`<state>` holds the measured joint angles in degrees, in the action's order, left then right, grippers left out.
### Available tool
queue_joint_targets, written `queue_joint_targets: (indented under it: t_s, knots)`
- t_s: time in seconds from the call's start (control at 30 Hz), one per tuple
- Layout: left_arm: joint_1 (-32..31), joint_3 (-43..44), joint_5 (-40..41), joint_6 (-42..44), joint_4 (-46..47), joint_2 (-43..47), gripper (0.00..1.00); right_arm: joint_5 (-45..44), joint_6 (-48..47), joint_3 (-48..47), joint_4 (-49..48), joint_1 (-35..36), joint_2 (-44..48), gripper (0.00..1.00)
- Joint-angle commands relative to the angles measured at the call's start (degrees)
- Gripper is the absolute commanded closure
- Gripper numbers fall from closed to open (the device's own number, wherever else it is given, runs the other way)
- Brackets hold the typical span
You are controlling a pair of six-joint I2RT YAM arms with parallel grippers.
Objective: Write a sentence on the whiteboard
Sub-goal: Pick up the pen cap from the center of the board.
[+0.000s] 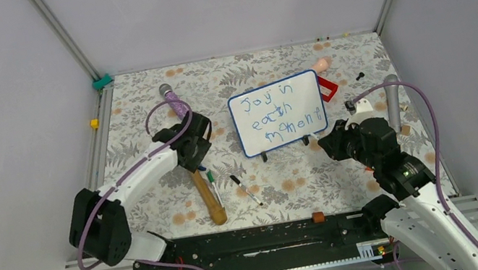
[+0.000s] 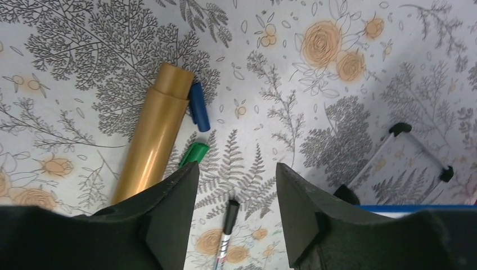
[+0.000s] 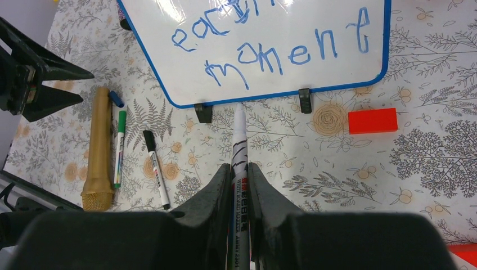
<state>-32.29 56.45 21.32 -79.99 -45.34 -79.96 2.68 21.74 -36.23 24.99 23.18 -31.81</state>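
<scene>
The whiteboard (image 1: 310, 97) stands tilted on two black feet at mid-table, with the blue sentence (image 1: 276, 112) "Joy in each moment" in three lines. In the right wrist view the whiteboard (image 3: 149, 22) fills the top and the sentence (image 3: 270, 56) shows its lower two lines. My right gripper (image 1: 334, 141) (image 3: 240, 169) is shut on a white whiteboard marker (image 3: 239, 135). The marker's tip lies just below the board's bottom edge, between the feet. My left gripper (image 1: 199, 158) (image 2: 236, 169) is open and empty, hovering left of the board near the handle end of a gold microphone.
The gold microphone (image 1: 208, 195), a green marker (image 1: 210, 178) and a black-capped marker (image 1: 245, 189) lie left of centre, with a blue cap (image 2: 198, 107) beside the microphone. A purple microphone (image 1: 174, 102), a red block (image 1: 329, 88) and a grey microphone (image 1: 393, 105) lie around the board.
</scene>
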Motion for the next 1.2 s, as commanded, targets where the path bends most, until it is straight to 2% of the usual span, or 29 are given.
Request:
queue_joint_targets:
  t_s: [0.0,0.27,0.43,0.53,0.7,0.87,0.93,1.0,1.03,1.07,1.17]
  knots:
    - [0.1,5.7,3.5,-4.5,-3.9,-4.6,0.47,0.9,-0.3,0.5,-1.7,-0.3,0.2,1.0]
    - [0.6,6.6,2.2,-5.9,-3.9,-10.2,0.48,0.9,0.1,1.2,-1.9,-0.3,0.7,1.0]
    - [3.2,3.1,-1.9,-5.0,0.7,-12.4,0.5,0.8,0.3,1.4,-1.2,-0.3,1.6,1.0]
    - [4.9,2.0,-4.8,-4.5,1.9,-14.9,0.53,0.9,0.9,1.8,-1.0,-0.3,2.1,1.0]
    - [5.6,1.3,-4.2,-4.9,2.2,-15.1,0.6,1.1,1.3,2.2,-0.2,-0.3,3.1,1.0]
    - [7.1,0.4,-6.9,-4.8,3.2,-16.1,0.62,2.4,2.2,2.9,0.2,-0.3,4.1,1.0]
    - [7.4,0.3,-7.4,-4.7,3.6,-16.3,0.7,3.4,2.3,3.3,-0.1,-0.3,4.2,1.0]
    - [7.3,0.1,-7.3,-4.5,3.8,-16.2,0.9,6.3,2.4,3.9,-1.3,-0.3,4.0,1.0]
    - [7.3,0.0,-7.2,-4.5,3.9,-15.8,0.96,8.2,2.7,4.2,-2.7,-0.3,3.6,1.0]
    - [7.2,-0.3,-7.1,-4.2,4.3,-15.0,1.0,10.1,3.2,4.6,-4.0,-0.2,3.1,1.0]
    - [6.4,-1.2,-7.8,-2.1,5.3,-11.3,1.0,13.3,6.6,7.8,-10.6,-0.2,1.8,1.0]
